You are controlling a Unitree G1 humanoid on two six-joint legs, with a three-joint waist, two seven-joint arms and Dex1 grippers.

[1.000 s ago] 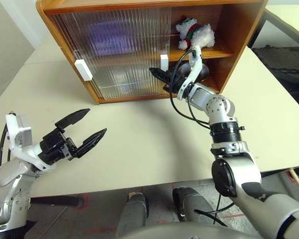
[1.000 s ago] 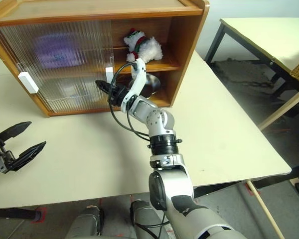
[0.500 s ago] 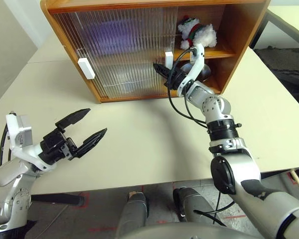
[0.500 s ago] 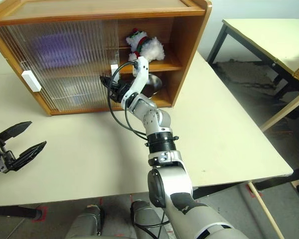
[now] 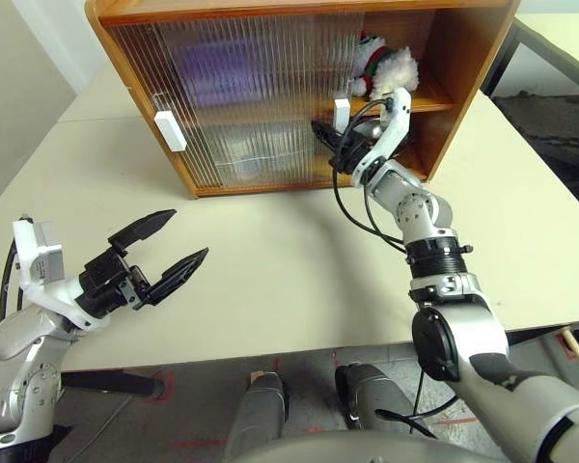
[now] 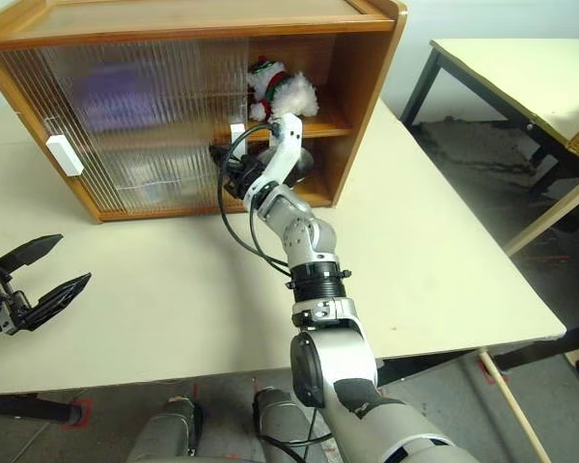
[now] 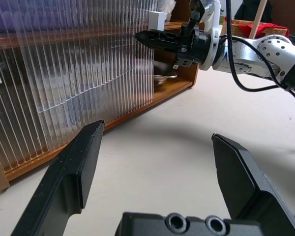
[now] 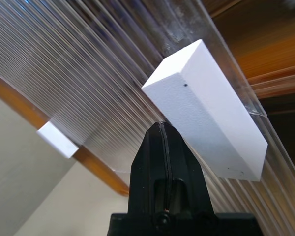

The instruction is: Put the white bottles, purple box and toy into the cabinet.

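Just past the right gripper's clenched fingers sits the cabinet's white door handle; left gripper fingers are spread, grasping nothing.

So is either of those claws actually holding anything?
No. The left gripper hangs open over the table; the right gripper is shut, its tip against the door's white handle, pushing rather than gripping.
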